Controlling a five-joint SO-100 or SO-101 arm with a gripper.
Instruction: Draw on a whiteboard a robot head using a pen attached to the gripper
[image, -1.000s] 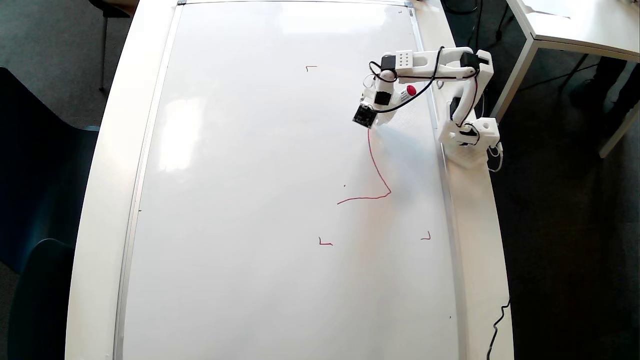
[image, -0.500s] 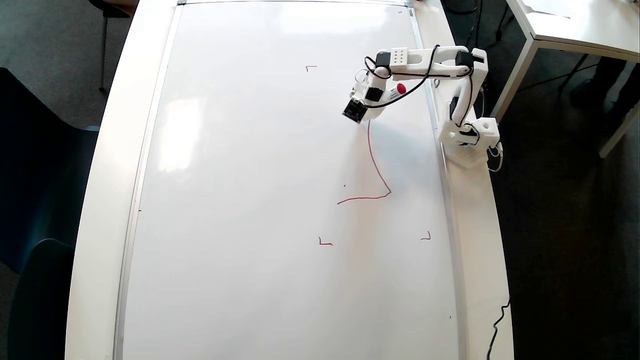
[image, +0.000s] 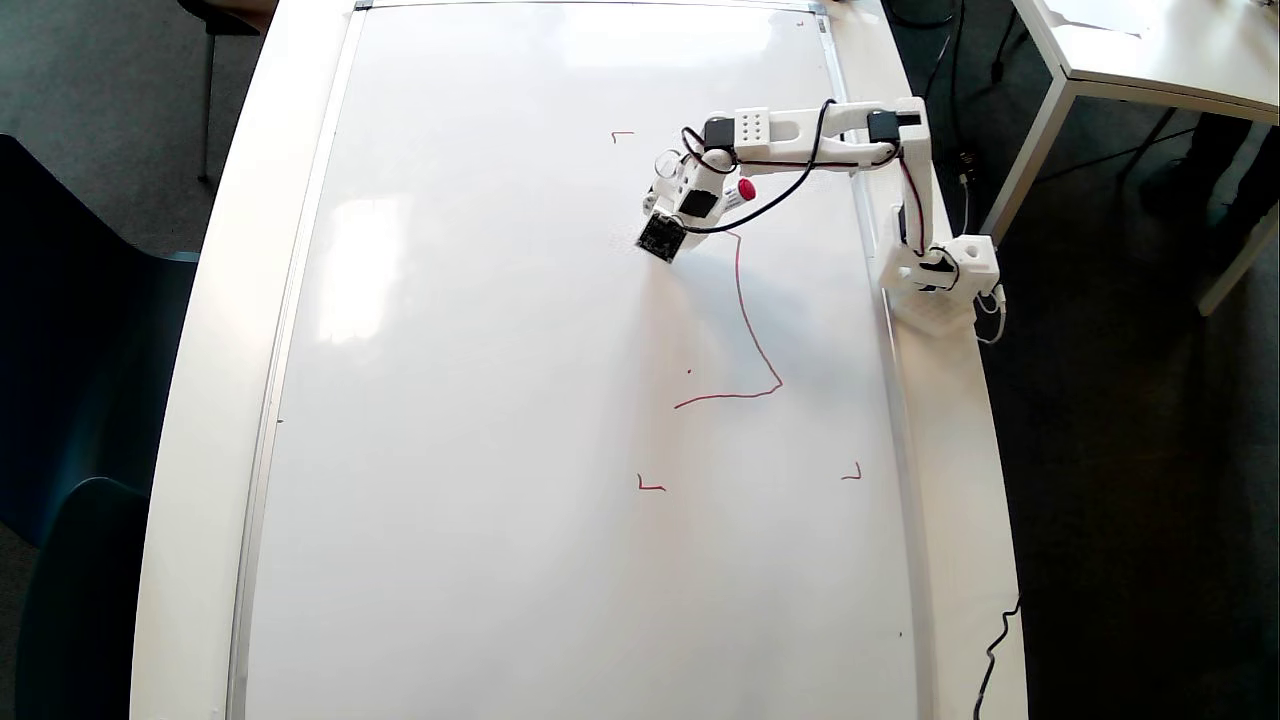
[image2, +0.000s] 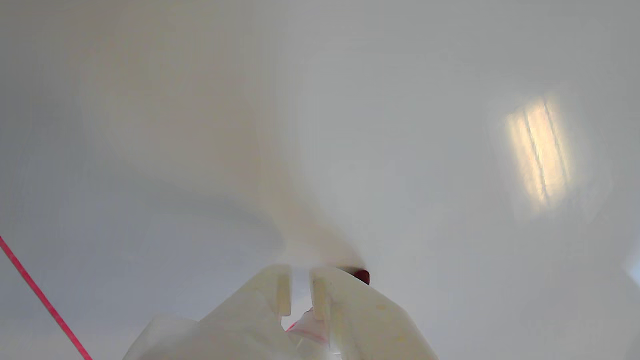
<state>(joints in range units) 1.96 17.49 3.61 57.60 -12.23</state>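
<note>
In the overhead view the whiteboard (image: 500, 400) covers most of the table. The robot head shows as a partial red line (image: 757, 345): a bottom stroke, a right side rising, and a short turn left at the top. My gripper (image: 672, 235) points down at the board, just left of that top turn. The pen, with its red cap (image: 746, 190), sticks out on the gripper's right. In the wrist view my gripper (image2: 298, 285) has its fingers close together, the pen's red tip (image2: 361, 276) sits beside the right finger on the whiteboard (image2: 400, 125), and the line (image2: 40, 295) crosses the lower left.
Small red corner marks (image: 622, 134) (image: 650, 486) (image: 852, 474) sit on the board. The arm's base (image: 940, 275) stands on the table's right rim (image: 960, 450). Another white table (image: 1150, 50) is at the top right, dark chairs (image: 60, 400) at the left, and a black cable (image: 995, 650) at the lower right.
The gripper and pen slid left. The red line now turns left at its top.
</note>
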